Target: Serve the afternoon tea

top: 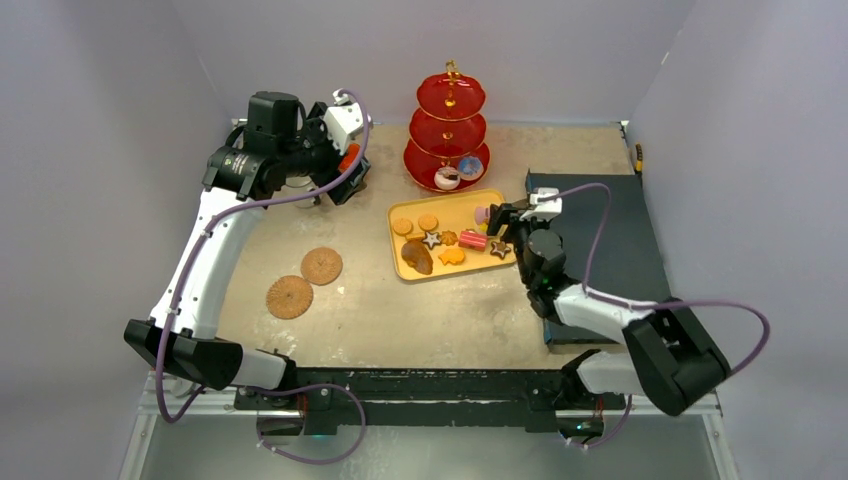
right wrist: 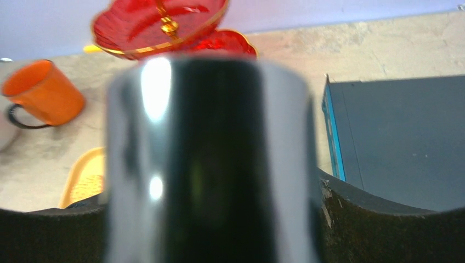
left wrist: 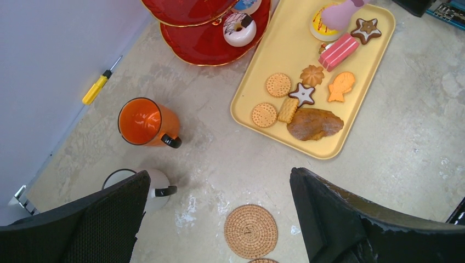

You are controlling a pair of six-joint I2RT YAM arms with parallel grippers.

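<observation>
The red three-tier stand [top: 447, 130] stands at the back, with a donut [left wrist: 239, 28] on its bottom tier. A yellow tray [top: 455, 205] in front of it holds several pastries: biscuits [left wrist: 278, 85], stars [left wrist: 302, 93] and a croissant [left wrist: 315, 124]. My left gripper [left wrist: 219, 175] is open and empty, high above the orange mug [left wrist: 147, 122] and the white mug [left wrist: 156, 189]. Two round brown coasters [top: 321, 265] [top: 289, 297] lie at the left front. My right gripper [top: 505, 222] is at the tray's right end, shut on a shiny metal tool [right wrist: 211, 164] with a pink end [left wrist: 337, 13].
A yellow screwdriver [left wrist: 97, 87] lies by the back wall. A dark flat box [top: 610, 240] with a blue edge lies right of the tray. Walls close the table at the back and on both sides.
</observation>
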